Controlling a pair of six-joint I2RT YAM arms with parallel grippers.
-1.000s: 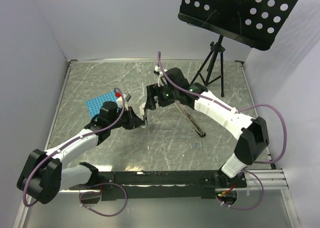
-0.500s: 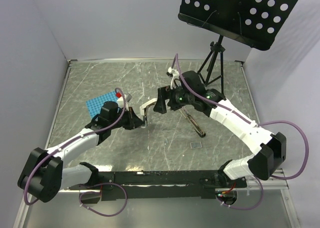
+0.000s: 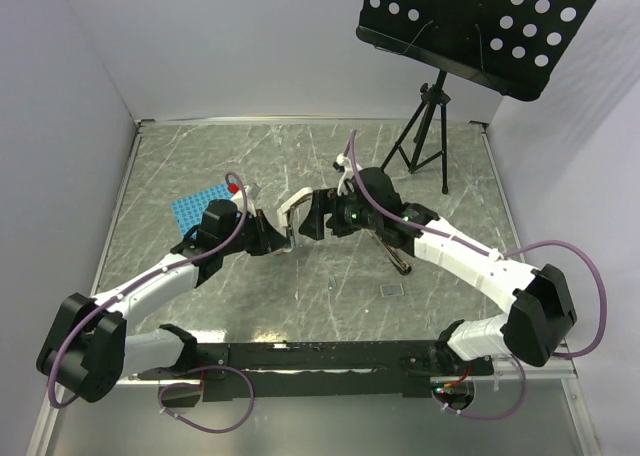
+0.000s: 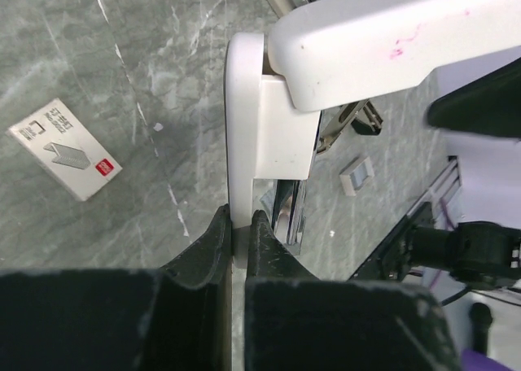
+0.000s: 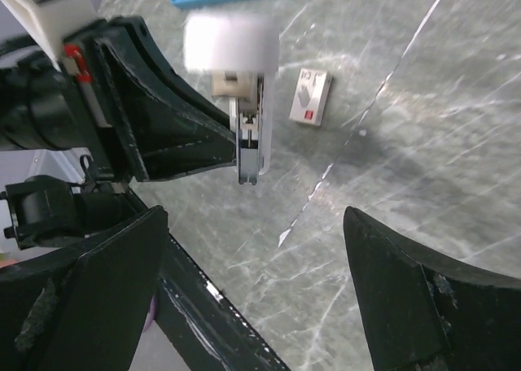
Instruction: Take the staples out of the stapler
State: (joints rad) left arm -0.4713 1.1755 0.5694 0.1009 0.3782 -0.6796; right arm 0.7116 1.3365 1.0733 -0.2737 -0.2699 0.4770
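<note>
Left claw (image 4: 236,226) tight on the stapler (image 4: 262,131), right claw (image 5: 254,224) wide beside it.

Views: one overhead, two wrist close-ups.
Overhead looks down from behind the bases; wrist cameras sight close past their own jaws, all sharing the stapler (image 4: 246,111).

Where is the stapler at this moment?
In the top view, the stapler is mid-frame, clamped in the left hand, with the open right hand close on its right.
</note>
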